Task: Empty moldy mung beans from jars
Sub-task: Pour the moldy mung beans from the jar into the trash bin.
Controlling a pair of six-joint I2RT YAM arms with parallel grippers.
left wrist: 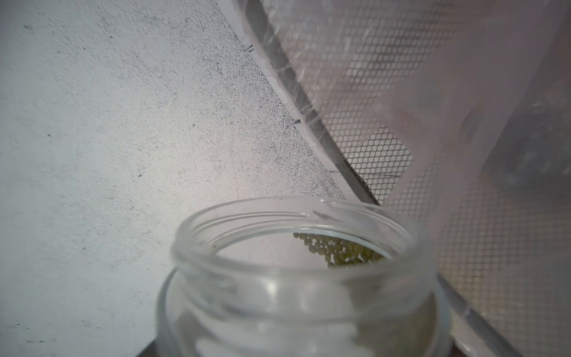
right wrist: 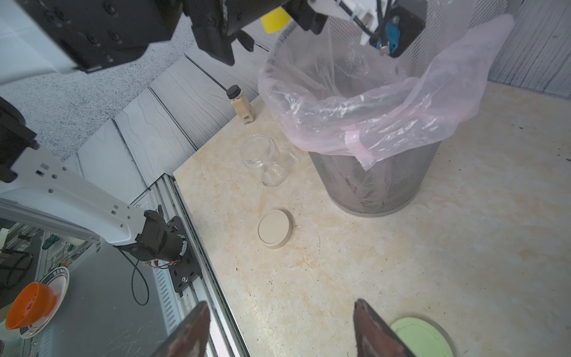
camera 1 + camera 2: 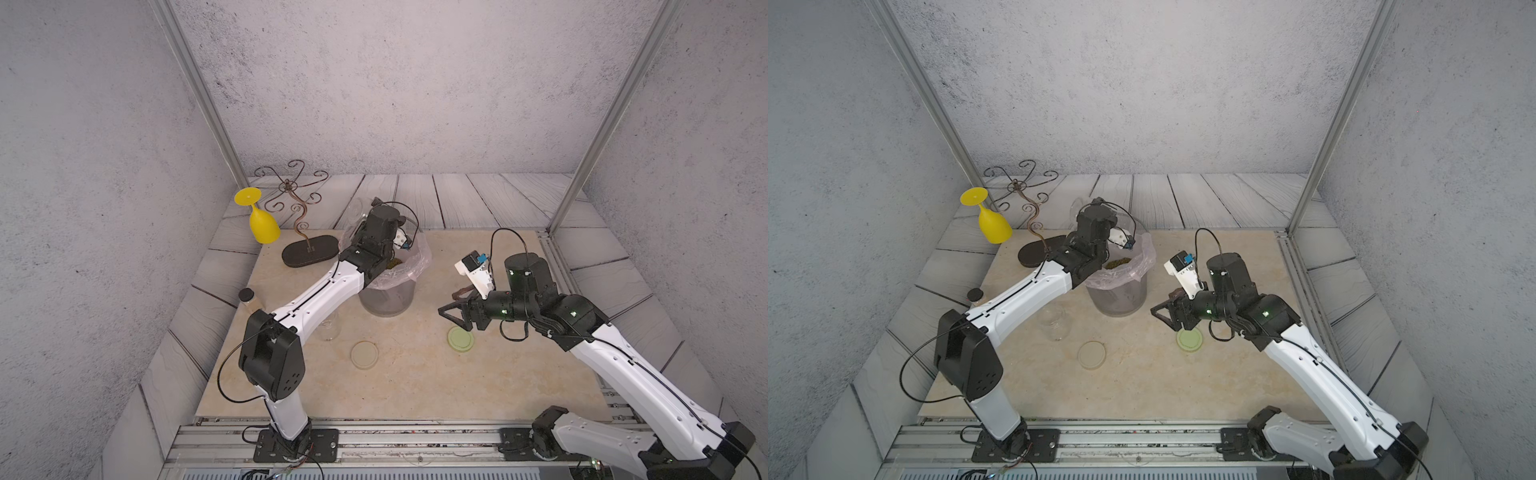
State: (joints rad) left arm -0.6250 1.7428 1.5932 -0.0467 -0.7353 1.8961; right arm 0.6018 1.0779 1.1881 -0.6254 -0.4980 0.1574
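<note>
My left gripper (image 3: 371,206) is raised over the grey mesh bin (image 3: 386,300), shut on a clear glass jar (image 1: 296,278) that has no lid and is held tilted. Its fingers are hidden in the left wrist view. Olive-green mung beans (image 1: 340,251) show at that jar's mouth, and more lie in the bin's liner (image 3: 1119,262). A second jar (image 2: 264,159) stands upright, open and empty, left of the bin. The beige lid (image 3: 364,354) and pale green lid (image 3: 460,338) lie flat on the table. My right gripper (image 2: 281,304) hovers open and holds nothing, beside the green lid (image 2: 421,337).
A small square bottle with a black cap (image 3: 248,300) stands at the table's left edge. A wire rack on a dark oval base (image 3: 309,250) holds an upturned yellow goblet (image 3: 262,224) at the back left. Metal rails (image 3: 374,436) run along the front.
</note>
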